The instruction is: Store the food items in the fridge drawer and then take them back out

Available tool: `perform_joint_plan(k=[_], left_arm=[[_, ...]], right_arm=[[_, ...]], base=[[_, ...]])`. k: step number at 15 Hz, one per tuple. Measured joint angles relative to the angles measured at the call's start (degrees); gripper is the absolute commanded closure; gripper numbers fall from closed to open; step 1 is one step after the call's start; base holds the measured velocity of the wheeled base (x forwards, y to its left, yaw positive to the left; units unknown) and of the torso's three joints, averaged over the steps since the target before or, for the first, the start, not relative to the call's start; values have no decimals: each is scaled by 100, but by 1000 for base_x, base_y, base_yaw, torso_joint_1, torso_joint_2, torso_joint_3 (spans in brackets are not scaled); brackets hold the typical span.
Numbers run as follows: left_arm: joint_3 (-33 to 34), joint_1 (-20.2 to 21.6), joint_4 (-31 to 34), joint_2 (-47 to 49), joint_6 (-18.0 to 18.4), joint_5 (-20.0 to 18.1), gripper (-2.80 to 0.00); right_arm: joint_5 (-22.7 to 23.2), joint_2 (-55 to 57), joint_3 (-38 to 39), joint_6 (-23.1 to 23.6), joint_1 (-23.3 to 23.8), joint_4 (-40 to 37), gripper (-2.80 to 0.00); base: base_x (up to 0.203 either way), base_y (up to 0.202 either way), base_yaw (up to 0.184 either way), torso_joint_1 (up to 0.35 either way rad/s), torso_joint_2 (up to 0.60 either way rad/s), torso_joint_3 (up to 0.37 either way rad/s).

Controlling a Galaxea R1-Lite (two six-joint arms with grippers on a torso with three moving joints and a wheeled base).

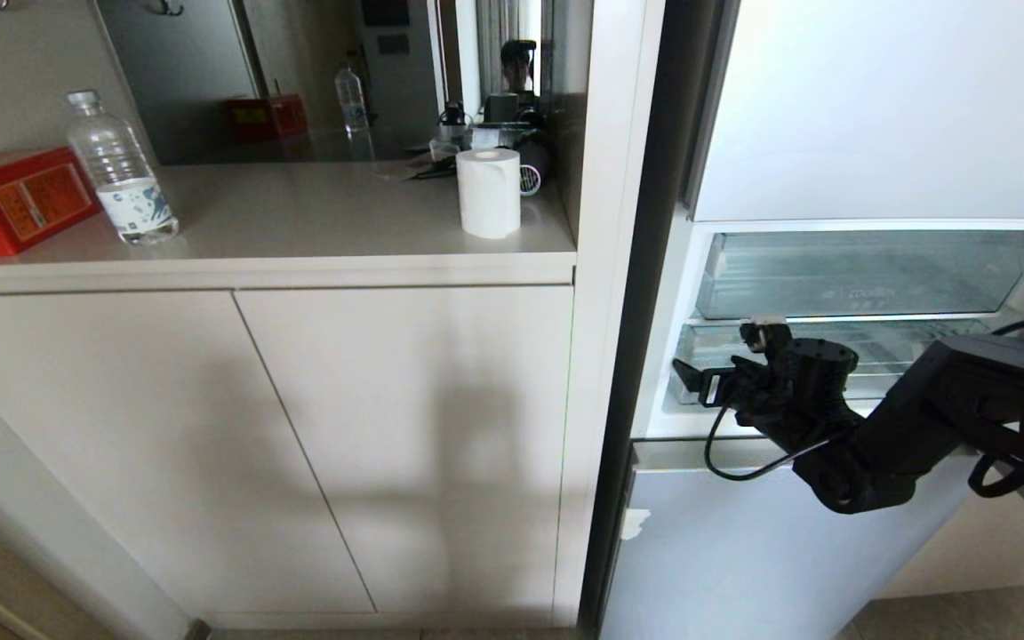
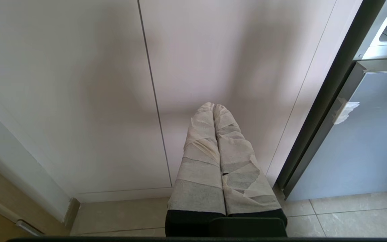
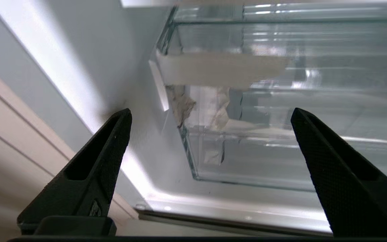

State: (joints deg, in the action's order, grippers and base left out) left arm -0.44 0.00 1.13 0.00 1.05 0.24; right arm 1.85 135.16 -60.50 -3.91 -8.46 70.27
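The right pincer [image 3: 210, 168] is spread wide and empty just before the fridge drawer [image 3: 281, 101], near its taped corner. No food item can be seen. If driven forward misaligned, a finger could be jammed against the clear wall.

head: above, facing cabinet [image 1: 316, 427] and fridge | right wrist: close on fridge drawer [image 3: 281, 101] | left wrist: low, facing cabinet

Domestic kitchen. Pale cabinet doors [image 1: 254, 444] under a worktop [image 1: 299, 222] holding a water bottle [image 1: 121, 169] and paper roll [image 1: 488, 191]; open fridge [image 1: 832, 293] right; tiled floor [image 2: 348, 215].
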Motion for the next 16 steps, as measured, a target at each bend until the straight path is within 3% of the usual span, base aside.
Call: perform_joint_plan(k=[8,9,16], left_arm=[[0,0,1,0,0,-2,0],[0,0,1,0,-1,0,0],[0,0,-1,0,0,0,0]], right_arm=[[-130,189,-436,-20,12,-156,-280],[-130,195,-452,-20,12,-161,0],[-119,219,-464,-23,-75,-179,0]], base=[[0,0,0,0,0,0],[0,0,0,0,0,0],[0,0,0,0,0,0]])
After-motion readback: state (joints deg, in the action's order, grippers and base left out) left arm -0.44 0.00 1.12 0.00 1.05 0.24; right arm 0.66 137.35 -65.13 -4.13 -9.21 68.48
